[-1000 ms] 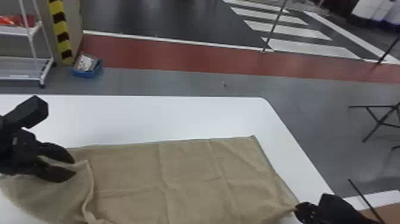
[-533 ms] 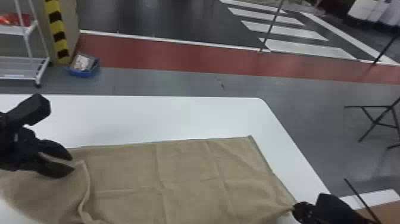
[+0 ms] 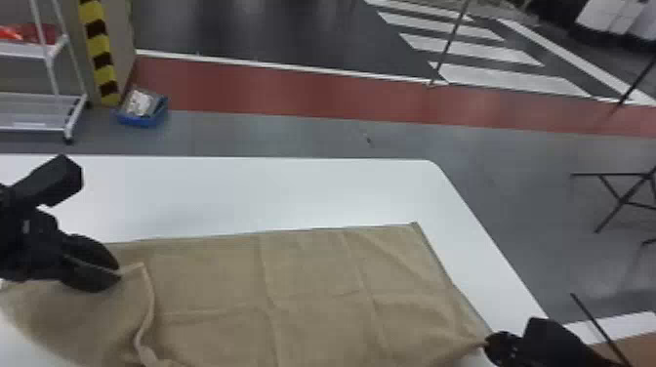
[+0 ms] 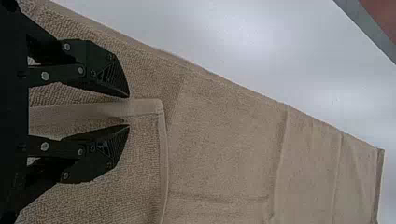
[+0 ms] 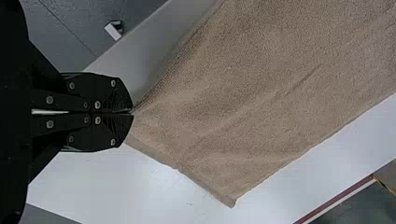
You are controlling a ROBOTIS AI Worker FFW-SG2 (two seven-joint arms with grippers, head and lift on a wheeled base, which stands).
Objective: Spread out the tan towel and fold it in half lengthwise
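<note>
Though creased — towel edge (image 5: pixel 152 151) in right hand (image 3: pixel 489 340)

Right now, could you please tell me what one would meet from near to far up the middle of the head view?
Tan towel, white table, grey floor, red strip, white line, dark floor.

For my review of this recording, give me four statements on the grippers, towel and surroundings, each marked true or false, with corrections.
1. The right gripper is shut on the edge of the towel. True.
2. The left gripper has its fingers pressed together. False: they stand apart, with a turned-over part of the towel between them.
3. The towel lies on a white table. True.
4. The blue tray sits on the table. False: it is on the floor beyond, beside the yellow-and-black striped post.
</note>
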